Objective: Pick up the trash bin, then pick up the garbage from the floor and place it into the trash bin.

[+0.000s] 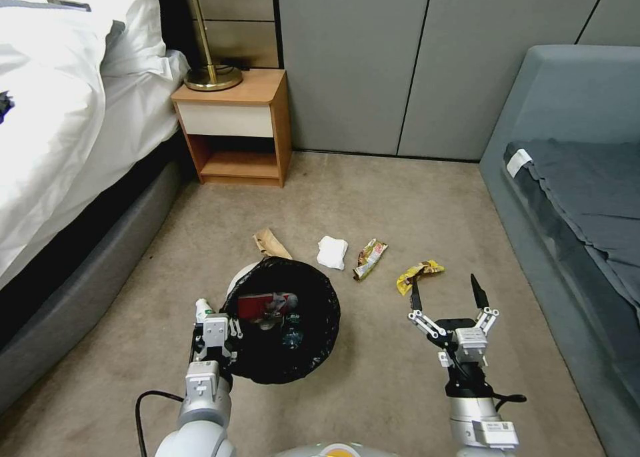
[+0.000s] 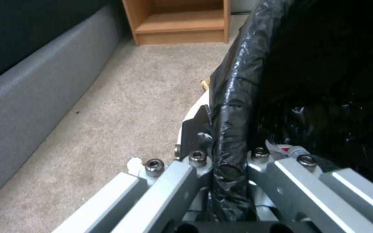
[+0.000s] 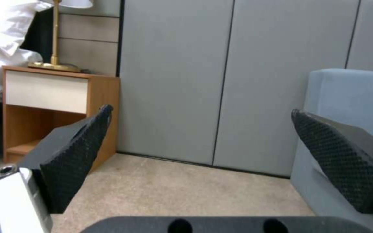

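The right hand has its two black textured fingers spread wide apart above beige carpet. Beyond them stand grey wall panels, a wooden nightstand carrying a brass lamp, and a blue-grey sofa.

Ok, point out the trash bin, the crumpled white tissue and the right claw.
trash bin [image 1: 319,350]: head view, on the black liner over its rim.
crumpled white tissue [image 1: 332,252]: head view, on its middle.
right claw [image 1: 447,291]: head view, midway between its open fingertips.

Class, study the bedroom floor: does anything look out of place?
Yes: litter lies on the beige carpet: a brown paper scrap, crumpled white tissue and two yellow snack wrappers, outside the black-lined white trash bin.
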`<state>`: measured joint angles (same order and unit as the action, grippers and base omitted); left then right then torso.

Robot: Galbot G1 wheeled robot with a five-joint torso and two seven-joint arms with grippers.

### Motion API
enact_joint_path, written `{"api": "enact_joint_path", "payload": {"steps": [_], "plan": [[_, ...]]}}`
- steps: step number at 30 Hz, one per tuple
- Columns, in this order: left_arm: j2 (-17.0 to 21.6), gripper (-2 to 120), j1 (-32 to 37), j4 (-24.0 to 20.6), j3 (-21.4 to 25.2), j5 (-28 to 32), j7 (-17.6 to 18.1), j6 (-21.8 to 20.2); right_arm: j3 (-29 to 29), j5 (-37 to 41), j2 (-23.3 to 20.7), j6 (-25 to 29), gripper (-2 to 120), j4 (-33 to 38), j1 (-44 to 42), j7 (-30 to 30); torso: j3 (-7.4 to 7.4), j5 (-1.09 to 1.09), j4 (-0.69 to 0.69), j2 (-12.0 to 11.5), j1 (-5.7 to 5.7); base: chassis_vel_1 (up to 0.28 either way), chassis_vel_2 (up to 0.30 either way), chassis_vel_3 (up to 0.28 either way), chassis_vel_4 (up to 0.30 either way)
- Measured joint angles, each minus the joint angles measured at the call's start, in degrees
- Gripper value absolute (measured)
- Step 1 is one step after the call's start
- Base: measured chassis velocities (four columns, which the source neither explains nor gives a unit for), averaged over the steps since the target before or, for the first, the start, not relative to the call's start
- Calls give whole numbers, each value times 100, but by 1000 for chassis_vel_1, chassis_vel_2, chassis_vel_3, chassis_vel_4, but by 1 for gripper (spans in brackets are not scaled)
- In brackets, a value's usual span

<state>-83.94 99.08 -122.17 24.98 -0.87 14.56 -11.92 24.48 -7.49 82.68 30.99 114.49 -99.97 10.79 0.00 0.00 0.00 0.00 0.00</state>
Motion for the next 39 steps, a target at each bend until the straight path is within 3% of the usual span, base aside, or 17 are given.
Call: {"api": "enact_joint_path", "payload": {"steps": [17,39], "plan": [[4,1,91,-49,5,-53,-10,-2,8,7,-15,36,100,-3,-41,-138,0,0,0,0,0,-14,18,17,-12],[11,1,25,-35,22,-40,-19,7,-1,24,17,285,100,-158,81,-392,1,0,-1,0,1,-171,172,168,-167]]}}
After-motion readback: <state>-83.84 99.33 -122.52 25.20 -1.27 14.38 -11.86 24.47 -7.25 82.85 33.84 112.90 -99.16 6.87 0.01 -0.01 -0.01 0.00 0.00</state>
